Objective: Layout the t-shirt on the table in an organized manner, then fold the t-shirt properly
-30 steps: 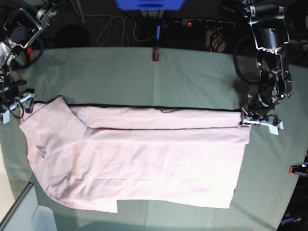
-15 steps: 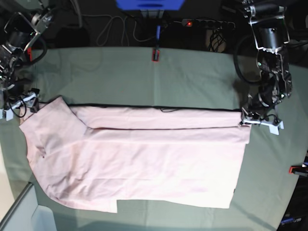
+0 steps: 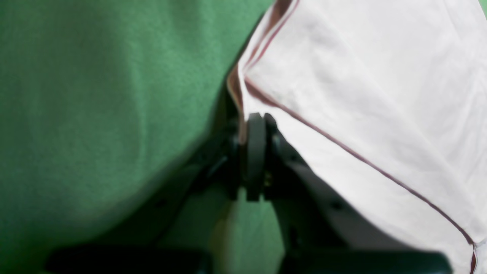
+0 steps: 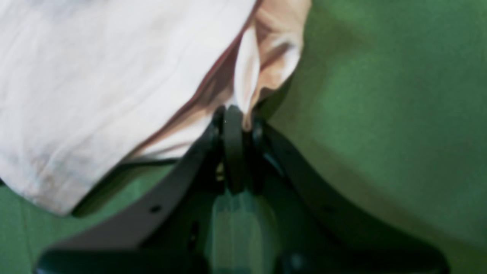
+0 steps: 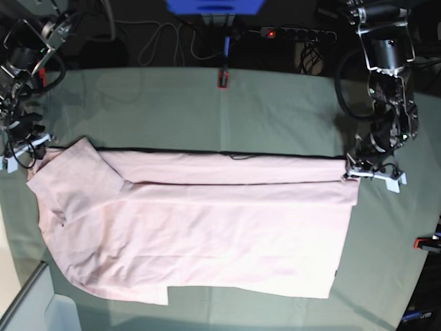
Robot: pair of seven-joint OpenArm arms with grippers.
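The t-shirt [image 5: 200,227] lies flat on the table [image 5: 275,110], long axis left to right, spanning between both arms. The right gripper [image 4: 237,121] is clamped on one far corner and the left gripper [image 3: 255,121] on the other. Both arms reach low from the table's far corners.

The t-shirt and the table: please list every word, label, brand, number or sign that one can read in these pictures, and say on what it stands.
No text can be read in any view.
t-shirt: only plain pink cloth shows; no lettering is visible on this side.
table: bare green cloth, no marks.
clamp at the far edge: red and black, too small to show any label.
power strip behind the table: only a red light, no readable marking.
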